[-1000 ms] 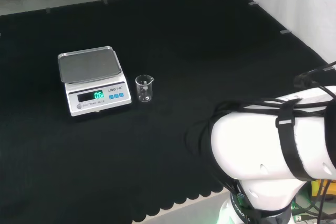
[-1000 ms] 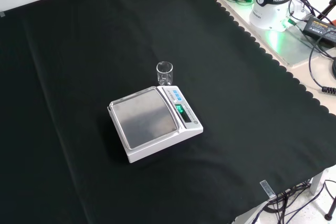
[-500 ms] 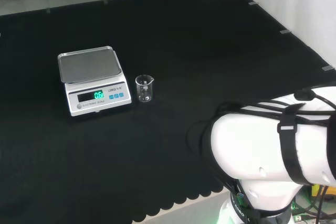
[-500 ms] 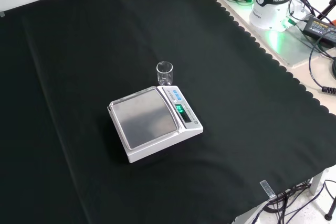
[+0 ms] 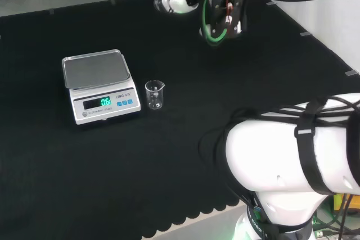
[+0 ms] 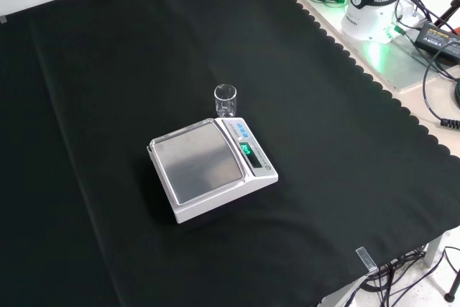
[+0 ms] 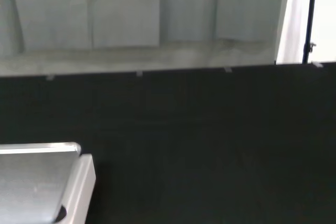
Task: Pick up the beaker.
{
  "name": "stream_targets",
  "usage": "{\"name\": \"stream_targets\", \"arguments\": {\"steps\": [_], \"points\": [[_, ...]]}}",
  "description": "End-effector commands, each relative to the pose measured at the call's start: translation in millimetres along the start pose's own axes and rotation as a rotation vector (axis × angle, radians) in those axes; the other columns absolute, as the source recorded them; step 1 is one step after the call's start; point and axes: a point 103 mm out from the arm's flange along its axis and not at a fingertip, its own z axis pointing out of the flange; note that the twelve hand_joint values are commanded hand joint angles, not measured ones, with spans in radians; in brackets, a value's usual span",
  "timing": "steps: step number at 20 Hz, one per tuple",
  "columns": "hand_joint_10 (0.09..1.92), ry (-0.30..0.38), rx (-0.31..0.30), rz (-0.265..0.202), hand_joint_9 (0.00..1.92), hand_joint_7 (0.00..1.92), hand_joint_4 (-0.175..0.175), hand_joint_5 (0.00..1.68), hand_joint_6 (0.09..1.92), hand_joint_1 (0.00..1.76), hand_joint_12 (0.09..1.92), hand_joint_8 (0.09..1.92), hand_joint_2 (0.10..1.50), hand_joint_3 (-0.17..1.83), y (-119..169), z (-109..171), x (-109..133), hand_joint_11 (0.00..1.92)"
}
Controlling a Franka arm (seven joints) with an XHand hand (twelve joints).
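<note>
Nothing is lifted yet: the beaker [image 5: 154,94] stands upright and empty on the black surface [image 5: 185,155], just beside the scale [image 5: 99,85], on its right in the head view. The hand [image 5: 224,9] hangs well apart from it, up near the far edge; whether its fingers are open I cannot tell. The whole approach and grasp remain. One beaker, one scale.

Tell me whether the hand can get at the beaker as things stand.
Probably yes. The beaker stands upright and alone on the cloth, just right of the scale in the head view, with open cloth on its other sides. The hand is high and far off, nothing between them.
</note>
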Motion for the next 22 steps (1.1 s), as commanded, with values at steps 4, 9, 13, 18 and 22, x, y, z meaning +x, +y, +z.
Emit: {"name": "stream_targets", "arguments": {"steps": [4,9,13,18,22], "points": [[0.73,-0.104,0.122,-0.032,0.64,0.33,0.027,0.49,0.09,0.51,1.41,0.83,0.7,0.12,32,58,40,0.54],[0.75,-0.044,0.137,-0.011,0.63,0.33,0.026,0.49,0.09,0.51,1.43,0.83,0.7,0.11,33,86,29,0.53],[0.75,0.03,0.135,0.027,0.63,0.32,0.025,0.49,0.09,0.5,1.43,0.83,0.7,0.11,31,112,9,0.53],[0.75,0.101,0.075,0.074,0.63,0.32,0.021,0.48,0.09,0.49,1.43,0.84,0.7,0.11,26,138,-6,0.52],[0.76,0.12,0.06,0.064,0.62,0.32,0.016,0.48,0.09,0.49,1.43,0.84,0.7,0.11,26,153,-2,0.51]]}}
